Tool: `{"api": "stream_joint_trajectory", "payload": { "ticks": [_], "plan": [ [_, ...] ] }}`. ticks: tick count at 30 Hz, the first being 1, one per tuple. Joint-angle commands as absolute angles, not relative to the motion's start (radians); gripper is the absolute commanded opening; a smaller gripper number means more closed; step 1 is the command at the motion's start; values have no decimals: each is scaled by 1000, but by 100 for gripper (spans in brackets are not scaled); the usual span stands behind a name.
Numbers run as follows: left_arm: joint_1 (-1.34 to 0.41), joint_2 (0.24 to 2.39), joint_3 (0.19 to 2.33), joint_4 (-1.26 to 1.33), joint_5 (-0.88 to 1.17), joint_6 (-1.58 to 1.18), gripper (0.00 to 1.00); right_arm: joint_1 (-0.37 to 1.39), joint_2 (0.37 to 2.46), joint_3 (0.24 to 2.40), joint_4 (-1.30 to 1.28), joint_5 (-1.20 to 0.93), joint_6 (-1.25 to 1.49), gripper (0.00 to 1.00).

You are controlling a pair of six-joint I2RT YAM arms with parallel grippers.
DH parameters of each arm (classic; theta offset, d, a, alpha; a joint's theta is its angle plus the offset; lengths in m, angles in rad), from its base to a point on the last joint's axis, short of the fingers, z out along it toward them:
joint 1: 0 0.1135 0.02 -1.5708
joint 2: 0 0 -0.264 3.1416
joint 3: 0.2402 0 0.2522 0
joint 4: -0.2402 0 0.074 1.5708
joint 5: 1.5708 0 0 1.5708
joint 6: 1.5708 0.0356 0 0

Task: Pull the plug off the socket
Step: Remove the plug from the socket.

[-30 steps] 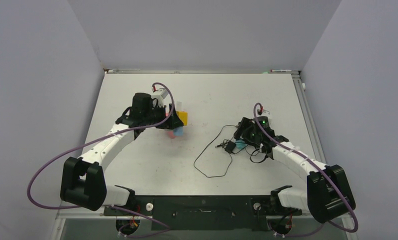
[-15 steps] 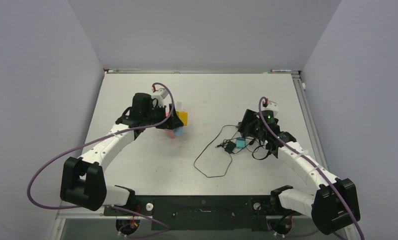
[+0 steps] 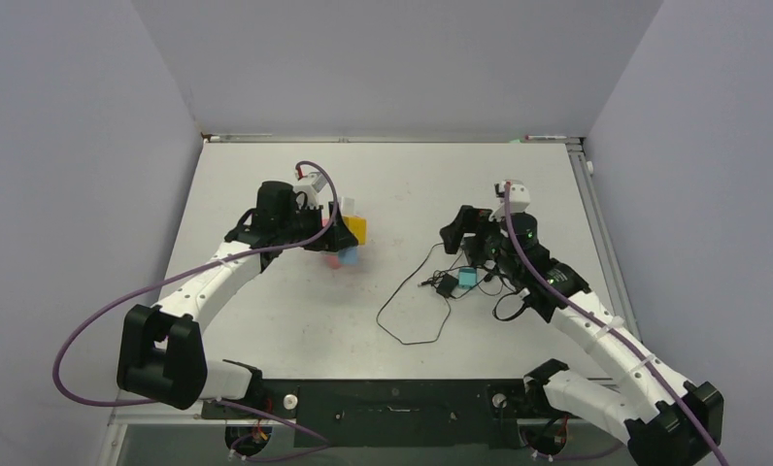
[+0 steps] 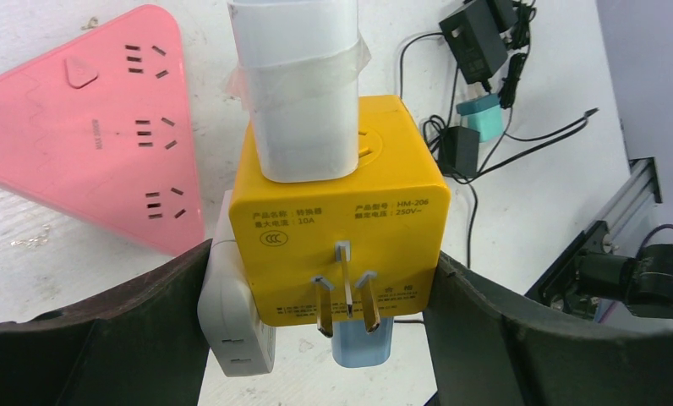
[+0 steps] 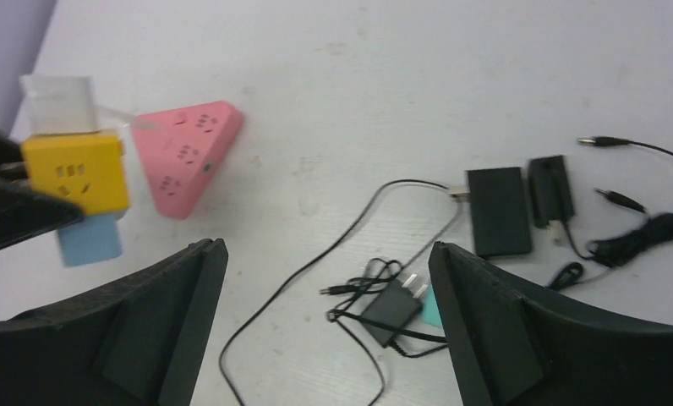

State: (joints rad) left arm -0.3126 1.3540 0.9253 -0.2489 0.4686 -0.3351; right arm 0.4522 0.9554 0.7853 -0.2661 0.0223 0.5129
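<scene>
Up close, my left end effector pinches the yellow socket cube, white plug seated on top, a detail unclear from overhead. My right end effector hangs spread above the bench.

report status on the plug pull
Left gripper shut on yellow socket cube. White plug seated in it. Right gripper open, near black adapters. Pink strip alongside, not blocking.
</scene>
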Motion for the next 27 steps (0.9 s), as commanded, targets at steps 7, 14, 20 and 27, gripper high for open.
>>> {"api": "stream_joint_trajectory", "payload": {
  "ticks": [7,14,20,27],
  "plan": [
    [-305,1361,912,-59,624,-452,0,897,1046,725,76,217,635,97],
    [-301,1396,906,-23,665,-496,0,1136,1269,774,213,387,700,98],
    [-301,1403,898,-15,680,-516,0,1160,1382,819,209,473,801,98],
    [-302,1422,895,27,705,-543,0,1158,1445,880,229,471,773,96]
  ]
}}
